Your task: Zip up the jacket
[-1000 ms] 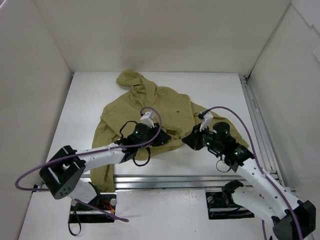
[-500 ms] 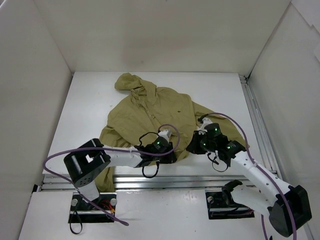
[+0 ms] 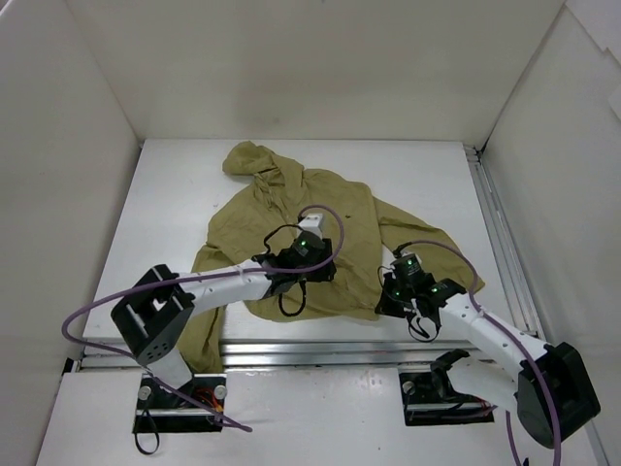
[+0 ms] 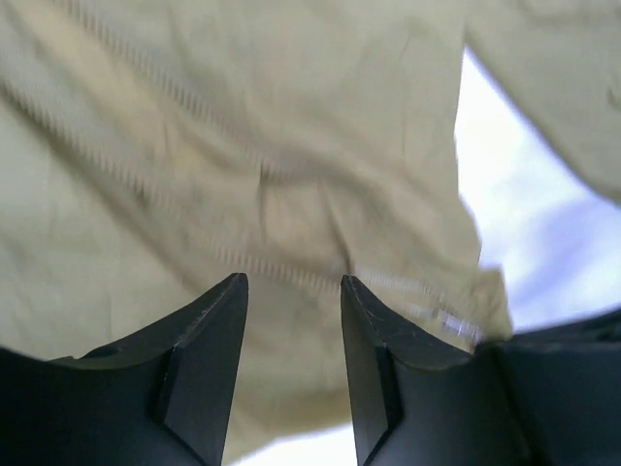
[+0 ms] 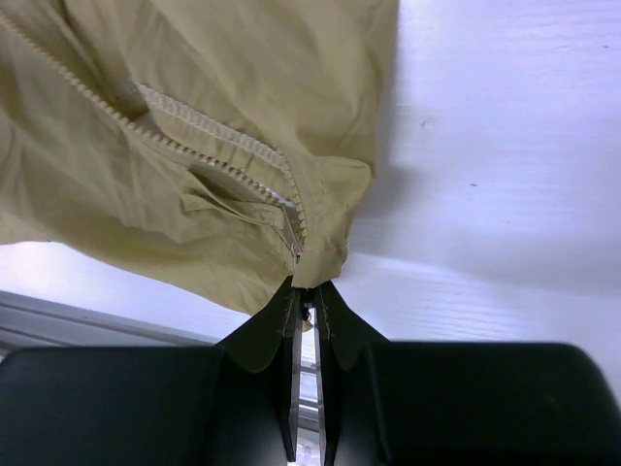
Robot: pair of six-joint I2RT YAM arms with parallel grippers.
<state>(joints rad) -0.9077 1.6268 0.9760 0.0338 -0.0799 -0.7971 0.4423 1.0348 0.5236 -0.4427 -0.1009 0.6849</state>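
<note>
The olive-khaki hooded jacket [image 3: 291, 218] lies spread on the white table, hood at the far side, hem toward the near edge. My left gripper [image 3: 315, 274] hovers over the jacket's lower front, jaws open and empty; its wrist view shows blurred fabric [image 4: 243, 146] and a zipper line. My right gripper [image 3: 383, 301] is shut on the jacket's bottom hem corner [image 5: 320, 260] at the foot of the cream zipper [image 5: 209, 136], which lies open above the jaws.
An aluminium rail [image 3: 291, 349] runs along the table's near edge. Another rail [image 3: 500, 243] runs down the right side. White walls enclose the table on three sides. One sleeve [image 3: 199, 335] hangs over the near left edge.
My left gripper has moved away from the near edge and up onto the jacket's front. My right gripper has moved nearer the front edge with the hem, pulling the jacket's lower edge flatter.
</note>
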